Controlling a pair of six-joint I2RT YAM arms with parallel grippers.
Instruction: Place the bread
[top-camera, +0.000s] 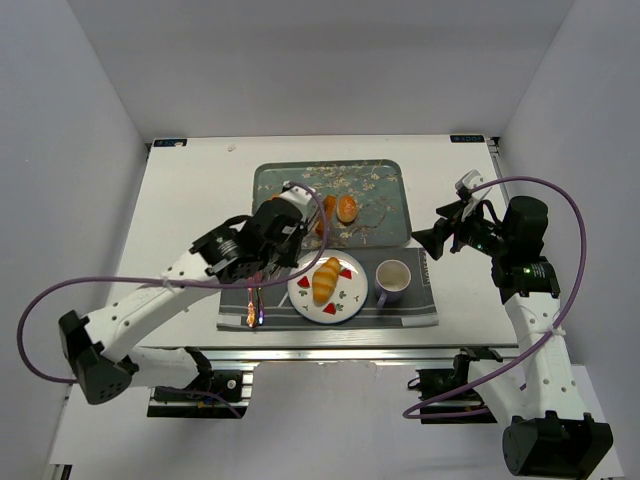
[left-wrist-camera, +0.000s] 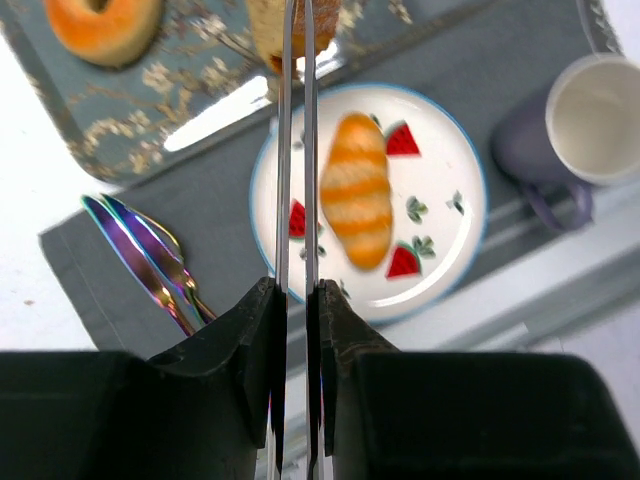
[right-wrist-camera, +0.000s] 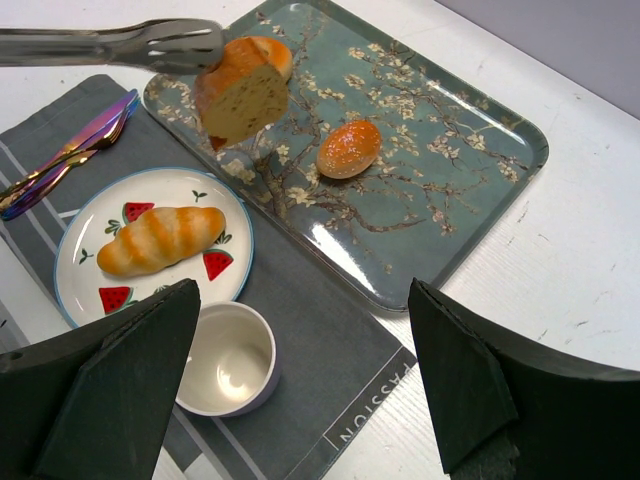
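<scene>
Clamping a pair of metal tongs (left-wrist-camera: 310, 150) in the left gripper (left-wrist-camera: 296, 295), jaws closed tight on the tong arms and pressing the two blades almost together. Pinching a bread chunk (right-wrist-camera: 240, 95) at the tong tips, cut face showing, over the floral tray (right-wrist-camera: 450, 190) toward its 6 o'clock edge and seemingly clear of its surface. Passing just at 9 o'clock of a round bun (right-wrist-camera: 348, 148) lying on the tray, near the chunk but not touching it.

Holding the right gripper (right-wrist-camera: 302, 295) out at 3 o'clock of the tray, jaws spread wide and gripping nothing.

Finding, at 6 o'clock of the tray, a watermelon-patterned plate (right-wrist-camera: 175, 190) resting on a grey striped placemat (right-wrist-camera: 320, 340) and carrying a long striped roll (right-wrist-camera: 160, 240) across its middle. Finding a pale purple mug (right-wrist-camera: 228, 360) upright on the placemat at 3 o'clock of the plate, just beside its rim. Spotting iridescent cutlery (right-wrist-camera: 60, 160) lying side by side on the placemat at 9 o'clock of the plate. Resting all of this on a white desk (right-wrist-camera: 560, 280).
</scene>
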